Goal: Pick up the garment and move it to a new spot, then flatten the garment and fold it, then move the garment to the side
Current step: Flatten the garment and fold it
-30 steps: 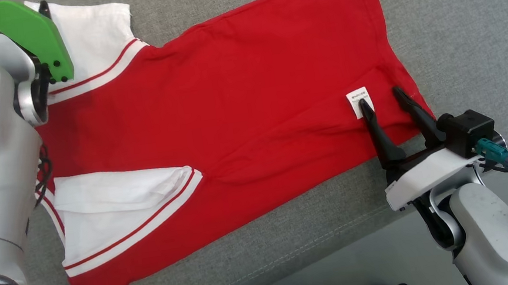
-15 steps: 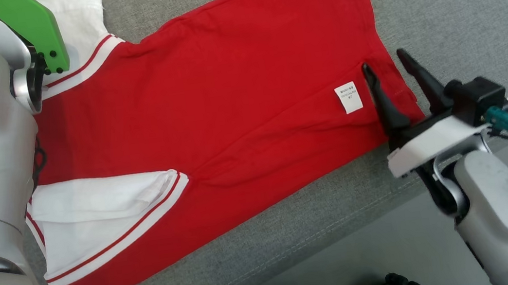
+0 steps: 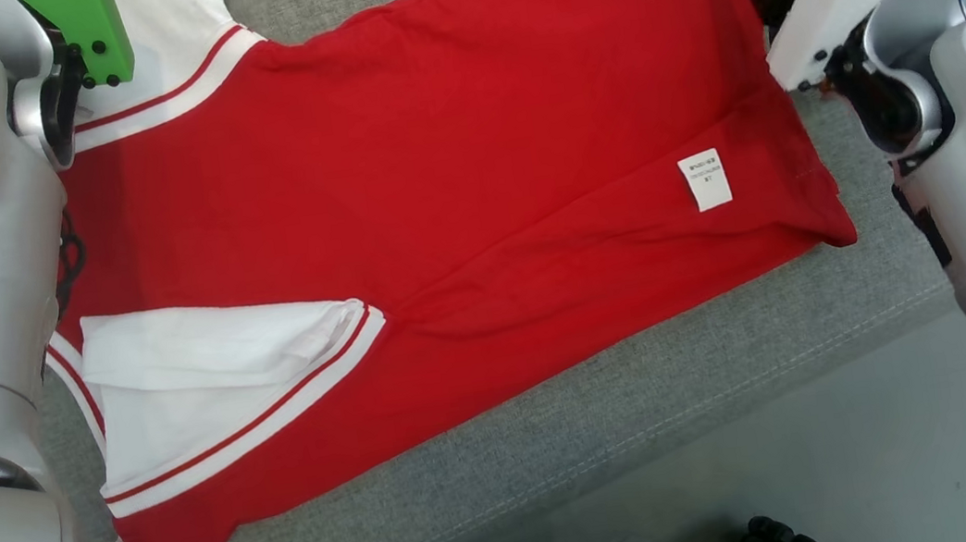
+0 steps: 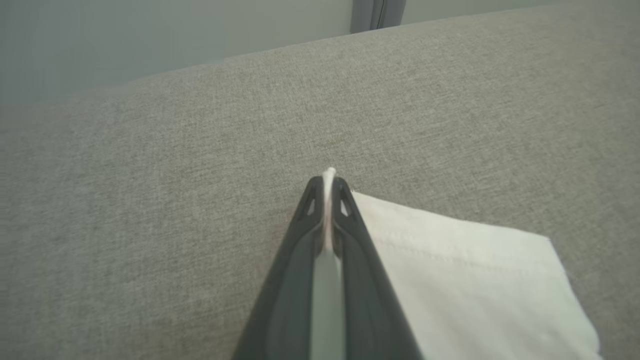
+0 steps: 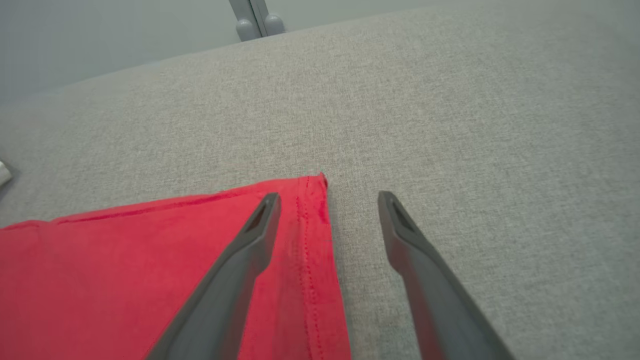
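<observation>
- The shirt (image 3: 448,145) lies spread across the sofa (image 3: 563,456), one long side running along the sofa's front edge, with the label (image 3: 704,179) facing up.
- The left pincer (image 4: 327,187) is clenched on a corner of the white sleeve (image 4: 465,270) toward the sofa's back edge. A sliver of cloth shows pinched between the tips.
- The right pincer (image 5: 327,200) is released, jaws wide. It straddles the far corner of the hem (image 5: 312,240), one finger over red cloth and the other over bare sofa.
- The step in hand, as I judge it, is taking both far corners to flatten the shirt or start the first fold.
- To do this well, the right pincer should drop until it can nip the hem corner, then close on the stitched edge with all layers caught.
- Both corners should then lift evenly with the far edge taut, or the thin cloth will sag and crease between them.
- The shirt is soft red knit with white sleeves and red-striped white trim (image 3: 253,436).
- Shallow wrinkles run from the near sleeve (image 3: 207,373) toward the label.
- The sofa is a coarse grey weave that will likely drag on the cloth, so lifting should work better than sliding.
</observation>
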Controlling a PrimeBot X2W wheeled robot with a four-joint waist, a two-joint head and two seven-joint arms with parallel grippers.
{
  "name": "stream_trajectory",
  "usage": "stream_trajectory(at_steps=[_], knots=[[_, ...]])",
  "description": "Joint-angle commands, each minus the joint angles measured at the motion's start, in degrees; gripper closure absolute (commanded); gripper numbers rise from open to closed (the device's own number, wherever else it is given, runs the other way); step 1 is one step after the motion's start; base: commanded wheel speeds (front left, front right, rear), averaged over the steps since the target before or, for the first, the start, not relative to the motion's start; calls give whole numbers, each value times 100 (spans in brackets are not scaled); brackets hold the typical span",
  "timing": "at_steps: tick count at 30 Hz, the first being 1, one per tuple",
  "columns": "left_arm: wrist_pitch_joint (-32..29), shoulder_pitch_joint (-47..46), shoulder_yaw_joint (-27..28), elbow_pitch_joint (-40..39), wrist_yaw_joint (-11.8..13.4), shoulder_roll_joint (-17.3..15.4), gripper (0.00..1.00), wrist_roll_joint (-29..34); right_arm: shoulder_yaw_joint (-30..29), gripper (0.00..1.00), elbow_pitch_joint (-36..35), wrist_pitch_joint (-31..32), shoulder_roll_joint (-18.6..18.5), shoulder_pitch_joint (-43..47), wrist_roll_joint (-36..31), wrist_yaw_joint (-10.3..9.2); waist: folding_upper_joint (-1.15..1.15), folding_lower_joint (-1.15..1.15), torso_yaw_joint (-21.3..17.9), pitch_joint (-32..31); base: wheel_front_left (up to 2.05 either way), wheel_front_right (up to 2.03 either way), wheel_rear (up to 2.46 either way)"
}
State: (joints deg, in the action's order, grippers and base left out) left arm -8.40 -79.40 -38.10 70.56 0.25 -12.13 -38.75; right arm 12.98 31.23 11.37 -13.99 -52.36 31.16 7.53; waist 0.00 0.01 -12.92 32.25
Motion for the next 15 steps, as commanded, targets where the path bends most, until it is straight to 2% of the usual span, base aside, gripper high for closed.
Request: stream_trajectory(at_steps=[1,6,15], knots=[[39,-116,-24,16,-22,4,100,34,78,0,145,156,-48,-209,55,-8,0,-1,62,25,0,0,0],[87,-185,-76,52,-75,52,100,50,490,0,731,820,-173,-801,222,-8,0,-1,172,32,0,0,0],[146,-229,-169,105,-147,97,100,78,771,0,1587,1394,-164,-1437,283,-8,0,-1,307,24,0,0,0]])
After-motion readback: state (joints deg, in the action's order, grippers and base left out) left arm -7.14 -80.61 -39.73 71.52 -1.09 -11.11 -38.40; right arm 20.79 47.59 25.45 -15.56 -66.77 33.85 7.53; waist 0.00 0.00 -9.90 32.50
